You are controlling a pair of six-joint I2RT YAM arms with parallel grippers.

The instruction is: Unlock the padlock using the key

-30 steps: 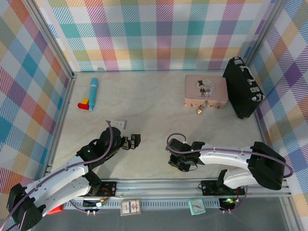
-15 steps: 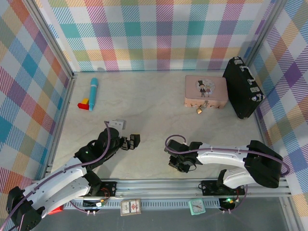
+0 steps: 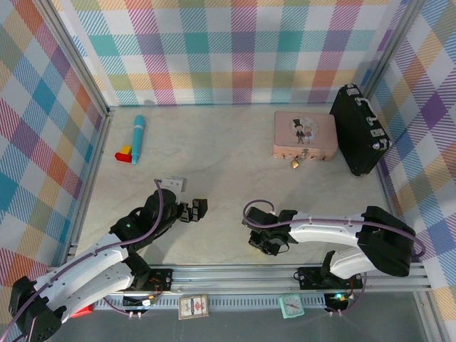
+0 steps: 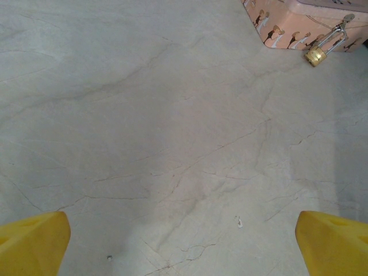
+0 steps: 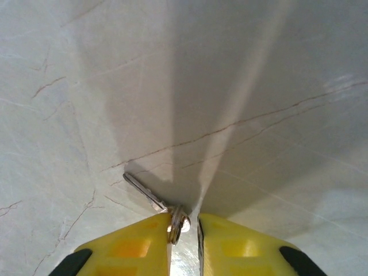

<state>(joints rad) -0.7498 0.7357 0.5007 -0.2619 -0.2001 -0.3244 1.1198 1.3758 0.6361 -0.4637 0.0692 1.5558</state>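
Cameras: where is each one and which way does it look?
Top: high behind the arms, looking down at the table, both arms showing.
Left wrist: low, facing the tin and padlock; open yellow left jaws at corners.
Right wrist: just above the key, right jaws flanking its head.
Top and left wrist share tin and padlock.

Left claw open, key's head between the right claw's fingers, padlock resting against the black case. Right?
One thing is off. The padlock sits at the front of the pink tin, not against the black case; the left wrist view shows it. The rest holds: the left claw is open, and the head of the key lies between the right claw's fingers.
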